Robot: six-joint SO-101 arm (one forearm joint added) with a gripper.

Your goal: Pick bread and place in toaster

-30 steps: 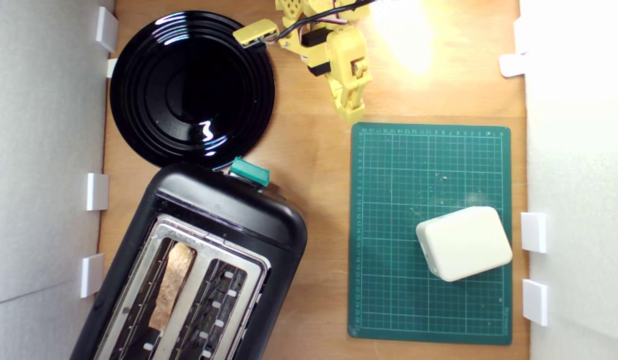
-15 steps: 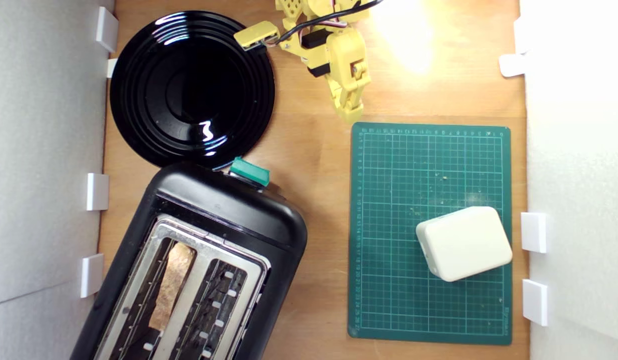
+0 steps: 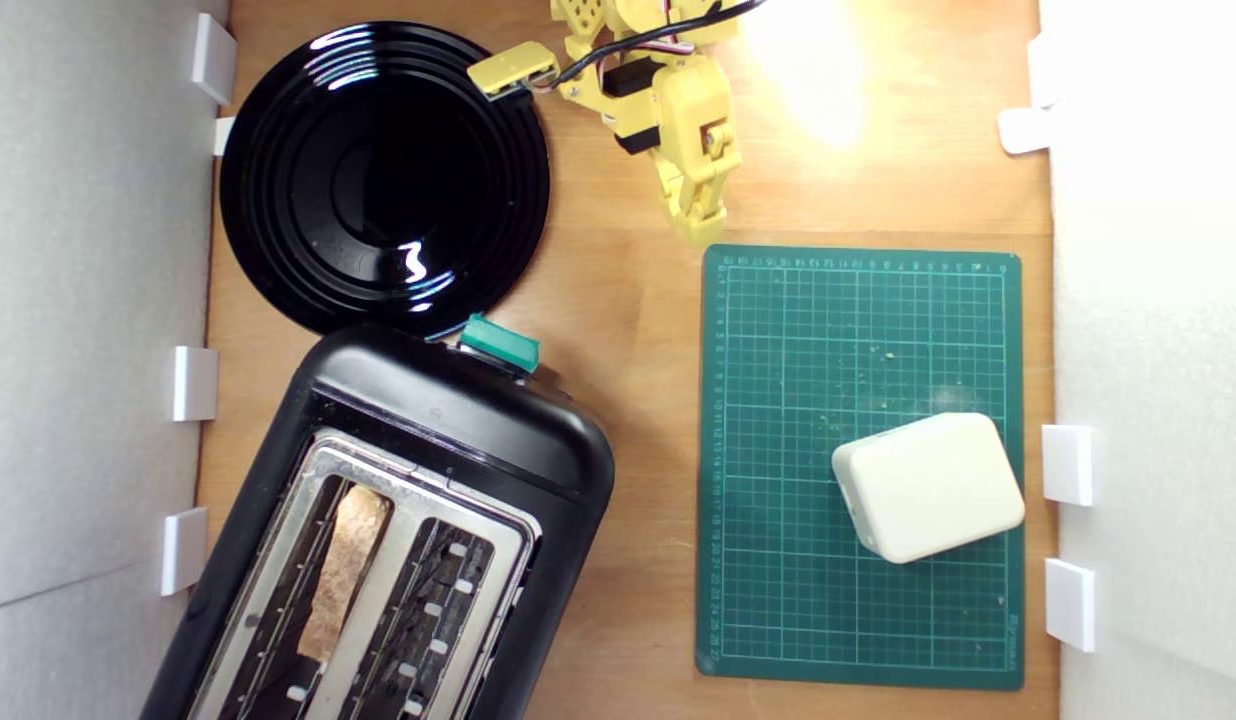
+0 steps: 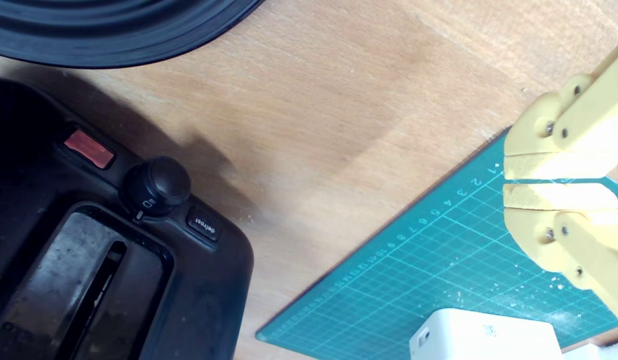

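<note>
Bread (image 3: pixel 344 568) already stands on edge in the toaster (image 3: pixel 458 420) slot at the exterior view's lower left, light, crumbly, best pinched gently by its crusted top edge; end effector (image 3: pixel 700 228) at upper centre nearly closed, empty.

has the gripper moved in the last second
Barely: the gripper sits just above the green mat's top edge, as before, nearly shut.

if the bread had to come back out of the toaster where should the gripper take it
Probably by the bread's upward-facing edge, coming straight down from above. It stands on edge in the toaster's slot nearer the exterior view's left, so fingers would straddle its thin faces, across the slot.
</note>
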